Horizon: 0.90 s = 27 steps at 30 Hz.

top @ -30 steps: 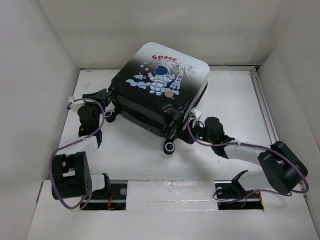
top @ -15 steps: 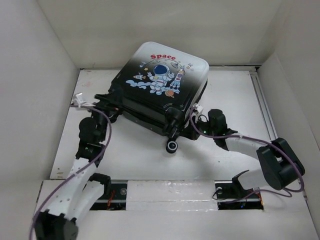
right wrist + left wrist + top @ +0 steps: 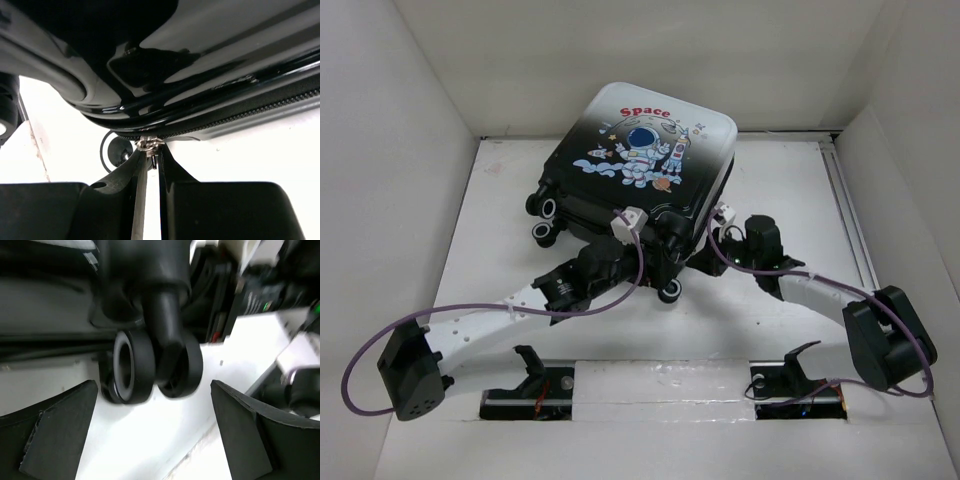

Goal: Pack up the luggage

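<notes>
The luggage (image 3: 638, 150) lies flat on the table, closed, with its astronaut and red "Space" print facing up. My left gripper (image 3: 658, 262) reaches in at its near corner and is open. In the left wrist view a black-and-white caster wheel (image 3: 134, 367) stands just beyond my left gripper (image 3: 154, 407), with nothing between the fingers. At the right near corner my right gripper (image 3: 718, 238) is shut on the metal zipper pull (image 3: 150, 144). The right wrist view shows my right gripper (image 3: 152, 156) pinching that pull under the black zipper seam (image 3: 260, 107).
White walls close in the table on the left, the back and the right. Two more caster wheels (image 3: 542, 212) stick out at the luggage's left side. Purple cables loop from both arms. A metal rail (image 3: 848, 215) runs along the table's right edge.
My left arm has swung from the luggage's left side round to its near corner, and its gripper has opened. The right gripper has edged slightly forward, still shut on the zipper pull.
</notes>
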Tool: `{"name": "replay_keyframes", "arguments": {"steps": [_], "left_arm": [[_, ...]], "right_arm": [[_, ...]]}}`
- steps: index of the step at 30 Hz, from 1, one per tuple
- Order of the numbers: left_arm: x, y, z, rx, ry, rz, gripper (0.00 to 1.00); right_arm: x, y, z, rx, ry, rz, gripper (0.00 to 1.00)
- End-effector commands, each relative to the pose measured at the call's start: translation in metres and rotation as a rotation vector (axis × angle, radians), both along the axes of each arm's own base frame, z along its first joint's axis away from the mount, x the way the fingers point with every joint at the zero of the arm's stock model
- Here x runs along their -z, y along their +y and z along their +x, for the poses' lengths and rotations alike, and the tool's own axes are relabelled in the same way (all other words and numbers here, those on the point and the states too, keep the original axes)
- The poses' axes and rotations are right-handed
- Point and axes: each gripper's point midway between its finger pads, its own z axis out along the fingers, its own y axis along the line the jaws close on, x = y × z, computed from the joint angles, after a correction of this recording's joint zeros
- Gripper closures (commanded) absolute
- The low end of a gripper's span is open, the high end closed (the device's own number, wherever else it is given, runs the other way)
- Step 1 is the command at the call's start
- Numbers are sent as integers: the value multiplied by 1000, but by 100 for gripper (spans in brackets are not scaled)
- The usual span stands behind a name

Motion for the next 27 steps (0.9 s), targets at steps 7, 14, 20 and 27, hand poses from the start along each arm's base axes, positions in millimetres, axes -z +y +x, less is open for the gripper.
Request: {"name": "replay_keyframes", "arguments": {"steps": [7,14,20,27], "left_arm": [[-6,-15,1,0,-55,71,0],[-20,-27,24,-64,-112,42,11],[-30,-38,29,-52,-138,17,74],[-70,-45,28,-33,-183,-72,100]], "right_arm": [[-45,11,4,0,-195,64,100],[-40,18,-11,-11,-190,59,100],[-44,24,-32,-15,-190,60,100],[-58,35,-58,-24,-211,94,100]]}}
